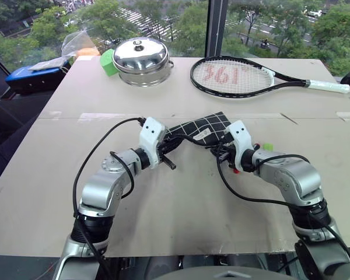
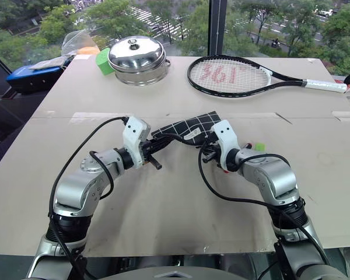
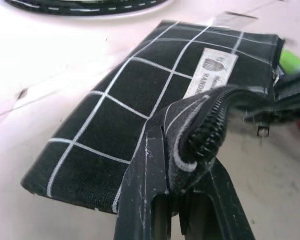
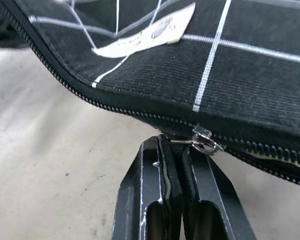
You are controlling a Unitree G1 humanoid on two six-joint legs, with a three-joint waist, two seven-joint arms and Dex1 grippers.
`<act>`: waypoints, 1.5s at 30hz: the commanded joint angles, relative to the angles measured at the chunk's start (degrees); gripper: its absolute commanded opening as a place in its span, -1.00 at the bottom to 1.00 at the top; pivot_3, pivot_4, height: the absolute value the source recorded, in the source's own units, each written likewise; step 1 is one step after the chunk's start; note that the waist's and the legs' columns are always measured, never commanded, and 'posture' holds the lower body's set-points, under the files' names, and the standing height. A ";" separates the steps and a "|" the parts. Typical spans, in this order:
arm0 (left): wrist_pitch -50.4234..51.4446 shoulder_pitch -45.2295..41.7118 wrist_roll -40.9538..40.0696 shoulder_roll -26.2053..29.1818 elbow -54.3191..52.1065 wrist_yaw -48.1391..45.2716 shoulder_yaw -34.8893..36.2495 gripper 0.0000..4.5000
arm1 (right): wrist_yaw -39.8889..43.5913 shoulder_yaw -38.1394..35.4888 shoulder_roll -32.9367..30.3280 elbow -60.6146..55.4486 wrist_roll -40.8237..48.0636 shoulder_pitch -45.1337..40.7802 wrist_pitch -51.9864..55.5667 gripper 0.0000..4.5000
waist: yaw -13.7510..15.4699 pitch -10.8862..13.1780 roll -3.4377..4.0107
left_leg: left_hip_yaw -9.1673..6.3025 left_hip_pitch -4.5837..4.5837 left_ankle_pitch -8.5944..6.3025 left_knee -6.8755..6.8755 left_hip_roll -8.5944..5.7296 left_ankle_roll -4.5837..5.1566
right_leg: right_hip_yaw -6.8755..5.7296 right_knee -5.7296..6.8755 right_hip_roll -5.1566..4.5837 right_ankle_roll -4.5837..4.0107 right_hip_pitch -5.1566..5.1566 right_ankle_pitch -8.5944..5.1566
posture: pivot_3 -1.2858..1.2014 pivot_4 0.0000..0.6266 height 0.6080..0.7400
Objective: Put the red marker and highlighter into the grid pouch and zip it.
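Both arms reach in over the pale tabletop (image 1: 181, 216) and meet at the grid pouch (image 1: 207, 125), which lies flat at mid-table between them.

Left gripper (image 3: 182, 172): jaws closed on the pouch's near corner, pinching the folded fabric and the end of the zipper track. In the head view it sits at the pouch's left end (image 1: 166, 153).

Right gripper (image 4: 181, 150): jaws closed on the zipper pull (image 4: 202, 141), a small metal tab hanging from the slider on the pouch's near edge. Teeth are joined on one side of the slider; on the other side the track gapes slightly, so the zip is partly open. In the head view this gripper is at the pouch's right end (image 1: 224, 153).

White label (image 3: 210, 72) sits on the pouch's top face.

Just right of the right gripper, a bit of pale green, the highlighter (image 1: 268, 146), lies on the tabletop outside the pouch. A small red bit (image 1: 237, 171) shows under the right wrist, likely the red marker's cap; cannot tell more.

Farther back: tennis racket (image 1: 239, 77) lying flat, right of centre. Left of it a steel pot with lid (image 1: 141, 61), a green block (image 1: 107, 61) touching its left side. Blue case (image 1: 32, 77) off the far-left edge.
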 commanded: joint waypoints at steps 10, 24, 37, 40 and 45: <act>6.23 -1.15 -4.69 -3.72 -5.29 4.22 2.44 -1.00 | -2.30 3.29 -2.65 -4.14 -6.14 -2.04 -2.91 -0.99 | 0.12 0.00 -0.01 | 0.01 -0.01 0.00 0.01 0.01 -0.01 | 0.01 0.00 -0.04 0.00 0.00 0.00 | 0.03 -0.52 1.00; 9.98 -1.49 -6.03 -6.80 -7.59 8.74 1.54 -1.00 | 0.03 7.42 -2.35 -2.36 -11.28 -2.36 -10.07 -0.99 | 0.15 0.01 -0.02 | 0.01 0.01 0.01 0.02 -0.02 -0.02 | 0.04 0.00 -0.02 0.00 0.01 0.00 | 0.03 -0.52 1.00; 3.06 -0.38 -4.95 2.65 -3.47 -2.54 0.33 -1.00 | 8.97 -4.09 -9.58 -16.31 -0.34 9.39 -2.02 -0.03 | 0.37 0.02 -0.01 | 0.00 0.00 0.00 -0.01 0.02 -0.03 | 0.02 -0.08 0.00 -0.20 0.00 -0.11 | 0.03 -0.52 1.00; 0.77 0.43 -4.69 4.65 -2.83 -5.49 -0.34 -1.00 | 8.78 -10.43 -8.66 -20.18 4.24 11.67 0.31 -0.03 | 0.34 0.04 -0.04 | 0.01 0.01 0.00 -0.01 0.03 -0.01 | 0.04 -0.08 -0.01 -0.23 0.00 -0.14 | 0.03 -0.52 1.00; -2.40 1.60 -4.60 7.39 -2.11 -9.86 -0.60 -1.00 | 4.93 -23.51 -2.56 -22.03 13.48 9.49 6.17 -0.85 | 0.37 0.06 -0.03 | 0.00 0.04 0.00 -0.01 0.08 -0.01 | 0.06 -0.06 0.00 -0.24 0.00 -0.14 | 0.03 -0.52 1.00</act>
